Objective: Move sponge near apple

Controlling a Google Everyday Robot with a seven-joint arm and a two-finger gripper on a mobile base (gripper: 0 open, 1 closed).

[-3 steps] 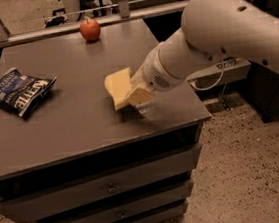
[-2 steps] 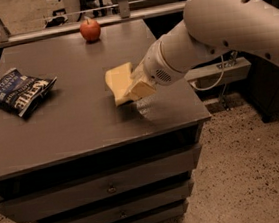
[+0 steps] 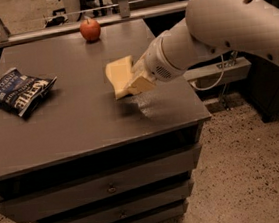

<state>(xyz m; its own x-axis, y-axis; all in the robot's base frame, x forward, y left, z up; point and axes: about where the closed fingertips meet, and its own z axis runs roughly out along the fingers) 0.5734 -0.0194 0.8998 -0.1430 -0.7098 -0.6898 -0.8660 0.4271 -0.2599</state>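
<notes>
Hand (image 3: 133, 81) is on the camera side of the apple (image 3: 90, 29) and a bit right of it, pinching the sponge (image 3: 119, 74) by its right edge. Sponge is tilted and looks lifted off the desk (image 3: 80, 125), w/ a shadow under it, so pick-up seems done. Arm (image 3: 220, 29) comes in from the right, well clear of the apple.

Progress, my read: grasp done, carry not finished. Sponge is well apart from the apple, bare desk between them. Left to do: travel toward the apple, set down beside it, let go, pull back.

Room: apple sits at the desk's far edge w/ a rail (image 3: 119, 17) just behind it, so little margin beyond. An overshoot could nudge the apple, and it'd prob. roll. Safest drop is on the apple's camera side or to its right, where there's plenty of flat top. Chip bag (image 3: 19, 91) lies well left of the apple and nearer the camera, out of the path. Desk's right edge is past the hand, away from the apple.
</notes>
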